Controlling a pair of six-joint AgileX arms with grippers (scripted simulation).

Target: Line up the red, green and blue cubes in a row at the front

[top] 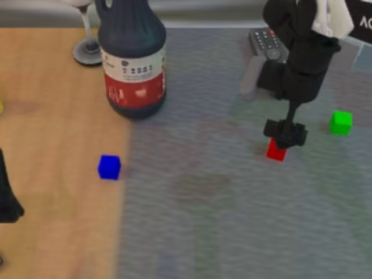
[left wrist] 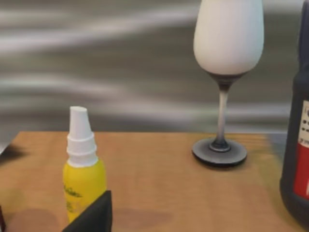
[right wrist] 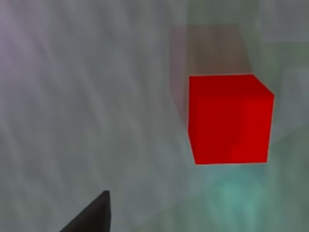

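Over at the far left edge of the table, the left arm point(top: 8, 200) sits parked, only a dark sliver of it in the top view, and whether its fingers are apart or together I cannot tell. Moving right, the blue cube point(top: 109, 167) rests alone on the wood strip, near the seam with the grey mat, below the big dark bottle point(top: 132, 58) and the wine glass point(top: 87, 49). Across the mat, the right arm reaches down from the top right, wrist pointing straight at the table, and the right gripper point(top: 285, 135) hangs directly over the red cube point(top: 275, 151). From the wrist camera the red cube point(right wrist: 229, 118) sits uncovered on the mat; finger spread, cannot tell. Just right of that, the green cube point(top: 341, 122) stands apart.
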